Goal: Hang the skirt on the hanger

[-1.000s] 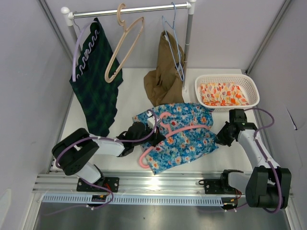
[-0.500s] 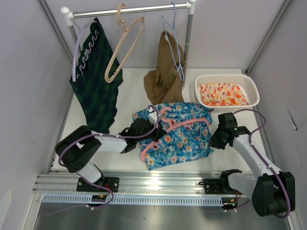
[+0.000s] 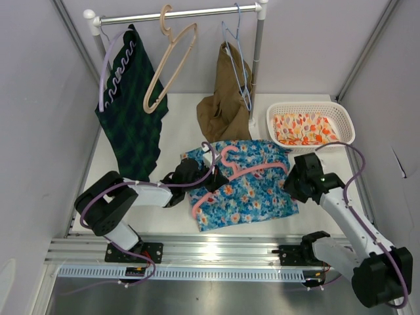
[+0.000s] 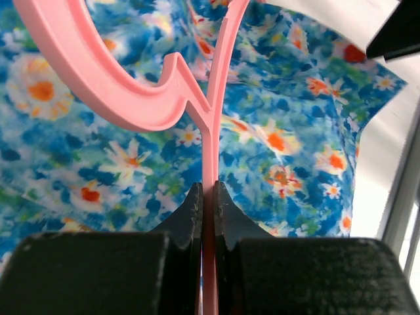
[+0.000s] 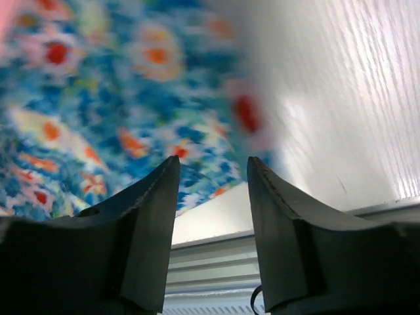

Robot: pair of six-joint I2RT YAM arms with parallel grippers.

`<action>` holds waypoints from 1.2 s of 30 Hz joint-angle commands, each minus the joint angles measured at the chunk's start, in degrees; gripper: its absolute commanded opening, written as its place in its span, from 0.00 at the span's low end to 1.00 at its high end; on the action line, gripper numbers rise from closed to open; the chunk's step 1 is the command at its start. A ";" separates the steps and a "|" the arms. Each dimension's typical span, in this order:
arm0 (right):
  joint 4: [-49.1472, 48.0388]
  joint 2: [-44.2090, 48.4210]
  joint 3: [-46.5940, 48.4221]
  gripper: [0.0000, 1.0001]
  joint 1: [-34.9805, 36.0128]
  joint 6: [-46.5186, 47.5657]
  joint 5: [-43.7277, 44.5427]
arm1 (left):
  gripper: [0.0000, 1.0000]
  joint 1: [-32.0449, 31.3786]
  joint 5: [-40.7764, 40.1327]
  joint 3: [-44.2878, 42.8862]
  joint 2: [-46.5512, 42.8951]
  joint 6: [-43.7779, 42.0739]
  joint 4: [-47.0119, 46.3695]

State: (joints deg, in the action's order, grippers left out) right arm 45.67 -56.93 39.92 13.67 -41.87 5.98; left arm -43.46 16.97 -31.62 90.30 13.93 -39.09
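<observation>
The blue floral skirt [image 3: 252,190] lies spread on the white table, seen close in the left wrist view [image 4: 295,131] and blurred in the right wrist view [image 5: 98,98]. A pink hanger [image 3: 239,169] lies on top of it. My left gripper [image 3: 211,182] is shut on the hanger's thin pink bar [image 4: 211,151] near its hook. My right gripper [image 3: 293,186] is open and empty at the skirt's right edge, its fingers [image 5: 147,223] over the skirt's near corner.
A white basket [image 3: 310,126] with orange floral cloth stands at the back right. A rail [image 3: 177,13] at the back holds a dark green plaid garment [image 3: 128,111], an empty tan hanger [image 3: 167,65] and a brown garment [image 3: 224,108].
My right gripper has risen slightly and turned at the skirt's right edge. The skirt has been pulled flatter and squarer. My left gripper has shifted slightly with the hanger.
</observation>
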 commanded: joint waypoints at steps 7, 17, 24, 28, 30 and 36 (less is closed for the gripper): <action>-3.65 0.07 5.96 0.57 23.31 -2.60 12.13 | 0.00 0.31 2.45 -0.29 -0.74 -3.30 -2.13; -16.91 -15.64 8.24 0.59 51.79 -5.77 19.68 | 0.00 -0.13 2.18 -0.91 -0.39 -4.09 -2.56; -24.14 -30.32 15.09 0.59 61.38 -3.05 23.45 | 0.00 -0.13 2.72 0.59 -0.92 -4.71 -4.07; -23.96 -36.40 20.19 0.60 65.77 -2.26 25.40 | 0.00 -0.13 2.63 0.41 -0.39 -4.36 -3.97; -23.96 -39.21 22.20 0.60 67.27 -2.08 26.54 | 0.00 -0.22 2.72 0.41 -0.39 -4.27 -3.89; -24.14 -43.97 24.76 0.60 70.26 -3.92 28.91 | 0.00 -0.22 2.54 0.33 -0.83 -4.70 -2.66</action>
State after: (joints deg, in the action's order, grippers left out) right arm 23.16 -98.91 61.69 82.24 -46.41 31.33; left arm -43.53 19.70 -31.55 90.30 11.90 -41.01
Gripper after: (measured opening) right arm 0.599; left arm 0.079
